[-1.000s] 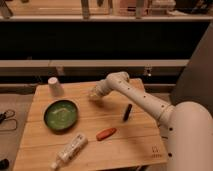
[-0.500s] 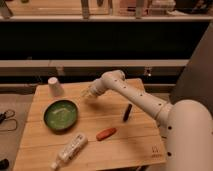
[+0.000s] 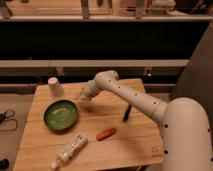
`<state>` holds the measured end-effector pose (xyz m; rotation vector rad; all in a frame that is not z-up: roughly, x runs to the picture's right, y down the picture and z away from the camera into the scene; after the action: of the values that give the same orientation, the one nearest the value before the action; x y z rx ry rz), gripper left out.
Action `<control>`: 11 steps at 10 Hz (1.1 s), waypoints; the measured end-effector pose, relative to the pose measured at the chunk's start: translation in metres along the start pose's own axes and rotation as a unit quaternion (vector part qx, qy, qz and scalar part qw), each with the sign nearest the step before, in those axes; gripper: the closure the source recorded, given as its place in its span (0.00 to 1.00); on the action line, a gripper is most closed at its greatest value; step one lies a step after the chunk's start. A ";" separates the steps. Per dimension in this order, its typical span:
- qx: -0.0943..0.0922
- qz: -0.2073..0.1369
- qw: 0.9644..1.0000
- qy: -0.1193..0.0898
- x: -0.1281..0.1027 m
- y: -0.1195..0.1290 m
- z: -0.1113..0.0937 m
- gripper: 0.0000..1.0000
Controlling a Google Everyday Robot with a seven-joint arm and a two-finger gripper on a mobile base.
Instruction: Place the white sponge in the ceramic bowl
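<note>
The green ceramic bowl (image 3: pixel 60 115) sits on the left part of the wooden table (image 3: pixel 135 145). My gripper (image 3: pixel 82 96) hangs just past the bowl's upper right rim, a little above the table. It is shut on the white sponge (image 3: pixel 80 98), a small pale block that shows at the fingertips. The white arm reaches in from the right.
A white upturned cup (image 3: pixel 54 86) stands at the table's back left corner. A white tube (image 3: pixel 70 150) lies in front of the bowl. An orange-red object (image 3: pixel 105 133) and a dark stick-like object (image 3: pixel 127 113) lie to the right.
The gripper with the sponge has moved left across the table, from near the table's middle to the bowl's right rim.
</note>
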<state>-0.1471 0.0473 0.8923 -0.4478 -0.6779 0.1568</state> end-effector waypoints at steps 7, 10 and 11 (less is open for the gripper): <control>-0.058 -0.052 0.997 -0.019 -0.047 0.040 0.030 1.00; -0.082 -0.086 0.993 -0.024 -0.076 0.053 0.042 1.00; -0.086 -0.099 0.991 -0.023 -0.089 0.056 0.044 1.00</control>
<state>-0.2432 0.0875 0.8472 -0.5398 -0.7794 -0.0796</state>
